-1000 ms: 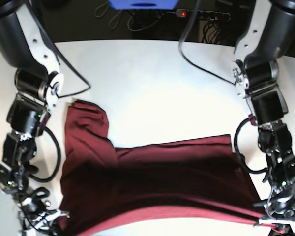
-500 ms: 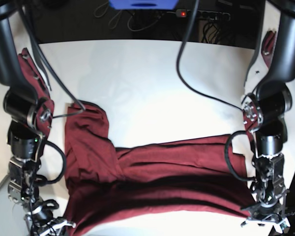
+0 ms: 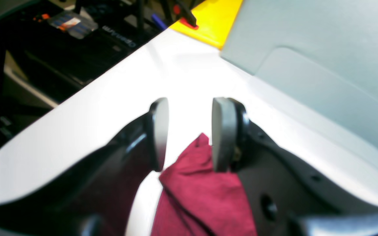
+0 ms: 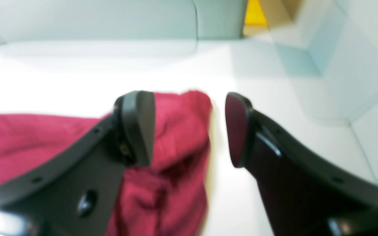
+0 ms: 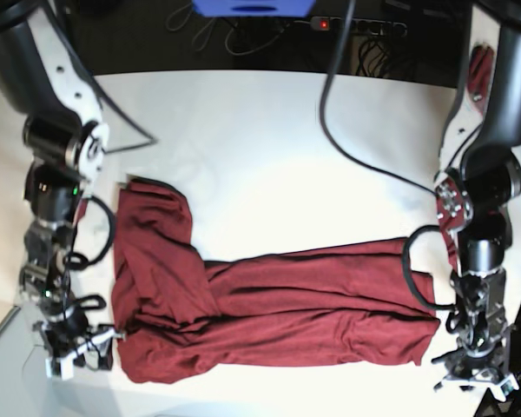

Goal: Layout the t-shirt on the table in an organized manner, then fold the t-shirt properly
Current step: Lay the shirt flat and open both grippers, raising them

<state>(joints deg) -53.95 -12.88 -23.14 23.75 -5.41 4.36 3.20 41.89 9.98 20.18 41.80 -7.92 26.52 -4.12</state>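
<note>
White table [image 5: 269,130] with curved far edge, dark cable-strewn floor beyond, maroon t-shirt [image 5: 269,304] lay crumpled along its near edge, left gripper [image 3: 189,132] and right gripper [image 4: 189,127] parted, empty, at the shirt's ends.

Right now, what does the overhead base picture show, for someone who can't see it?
A dark red t-shirt lies folded into a band across a white table, one sleeve up. An open pincer sits at each lower corner: left, right.

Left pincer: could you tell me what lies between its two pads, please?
A corner of the t-shirt reaches up between the left pincer pads; beyond it, bare table, in the left wrist view.
</note>
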